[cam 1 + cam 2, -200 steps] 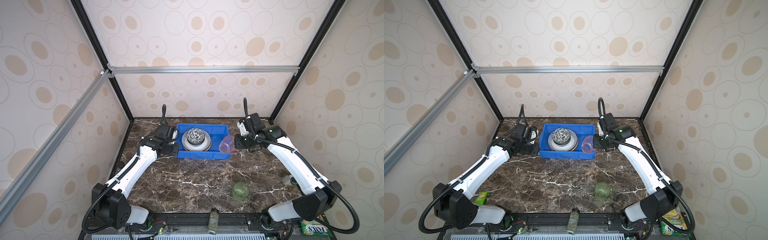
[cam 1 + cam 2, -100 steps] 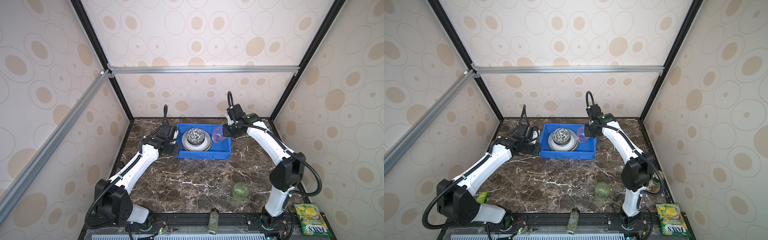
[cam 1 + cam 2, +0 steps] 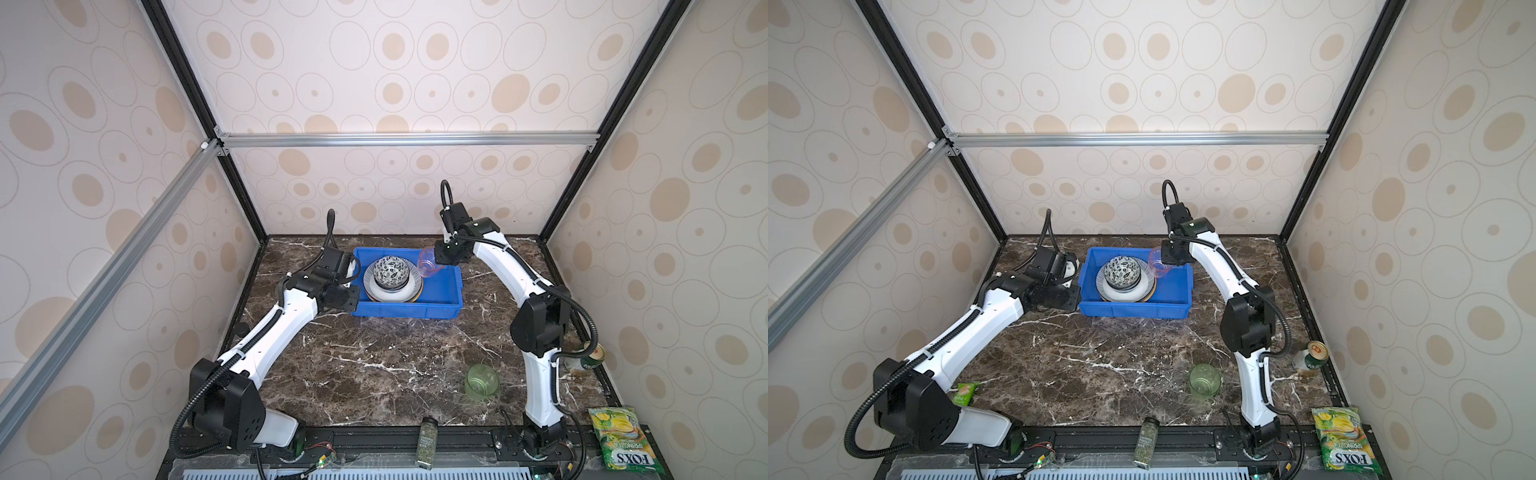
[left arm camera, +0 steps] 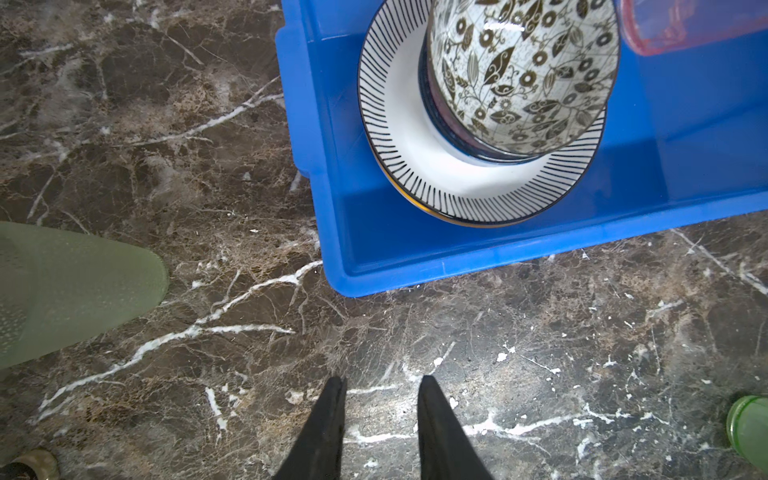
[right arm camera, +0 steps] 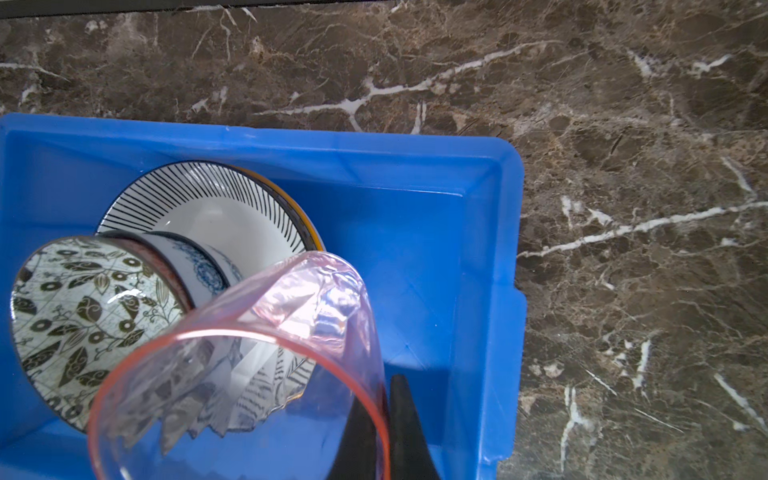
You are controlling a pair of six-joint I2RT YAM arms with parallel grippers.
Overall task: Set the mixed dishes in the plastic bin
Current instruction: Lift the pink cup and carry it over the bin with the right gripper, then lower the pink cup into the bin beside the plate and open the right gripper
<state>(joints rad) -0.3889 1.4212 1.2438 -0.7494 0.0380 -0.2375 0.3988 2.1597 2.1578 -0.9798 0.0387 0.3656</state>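
The left fingers [image 4: 328,428] stand a little apart, gripping nothing, over bare surface [image 4: 166,124]. Just past their tips lies a corner of the bin [image 4: 415,266]; inside it a leaf bowl [image 4: 532,70] tops a stack on a striped plate [image 4: 415,158]. The right fingers [image 5: 409,424] pinch the rim of a pink cup [image 5: 291,332], tilted over the bin beside the bowl. A green cup [image 3: 481,381] stands on the surface, well apart from both.

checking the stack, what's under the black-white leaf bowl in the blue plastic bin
A blue-white floral bowl, then a striped-rim round plate, with a yellow-edged plate beneath. Anything lower is covered.
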